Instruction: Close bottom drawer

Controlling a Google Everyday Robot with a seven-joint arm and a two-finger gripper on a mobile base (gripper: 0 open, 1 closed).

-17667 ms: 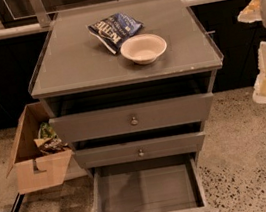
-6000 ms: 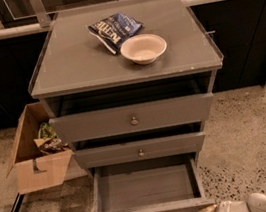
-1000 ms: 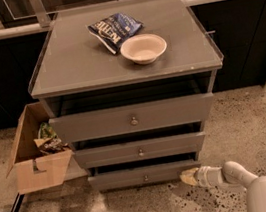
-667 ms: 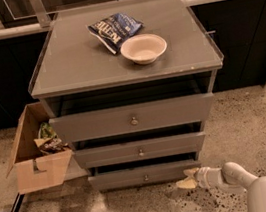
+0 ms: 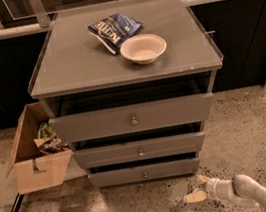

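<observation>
Over speckled floor (image 5: 257, 122), lower right, my tool (image 5: 196, 188) hangs spread and empty, just below the pushed-in bottom drawer (image 5: 144, 172).

The bottom drawer (image 5: 145, 173) sits pushed in at lower centre. The gripper (image 5: 198, 188), fingers apart, hangs near its right end, lower right.
</observation>
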